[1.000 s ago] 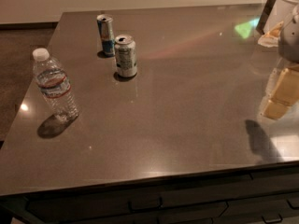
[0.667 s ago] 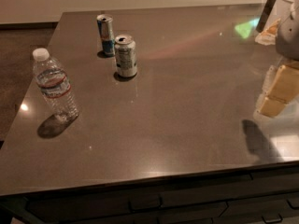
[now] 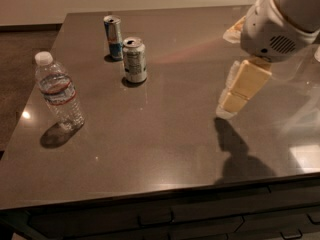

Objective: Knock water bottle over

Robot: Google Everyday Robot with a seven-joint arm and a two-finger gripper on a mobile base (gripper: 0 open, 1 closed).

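water bottle (image 3: 57, 91) stands upright near the left edge of the table (image 3: 165, 139), untouched, so the knock isn't done. tool (image 3: 229, 104) hangs low over the right side, well apart from it, likely staged for a sideways sweep; it's spread fully open. silver can (image 3: 134, 60) and blue can (image 3: 113, 37) stand farther back

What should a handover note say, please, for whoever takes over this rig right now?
Gripper: hangs over the right part of the table, pointing down, with nothing seen in it.
Water bottle: upright near the table's left edge, far from the gripper.
Silver can and slim blue-and-silver can: upright toward the back, apart from the bottle.
Done: nothing yet; the bottle is untouched.
Left: probably sweep the gripper left, in front of the cans, and tip the bottle.
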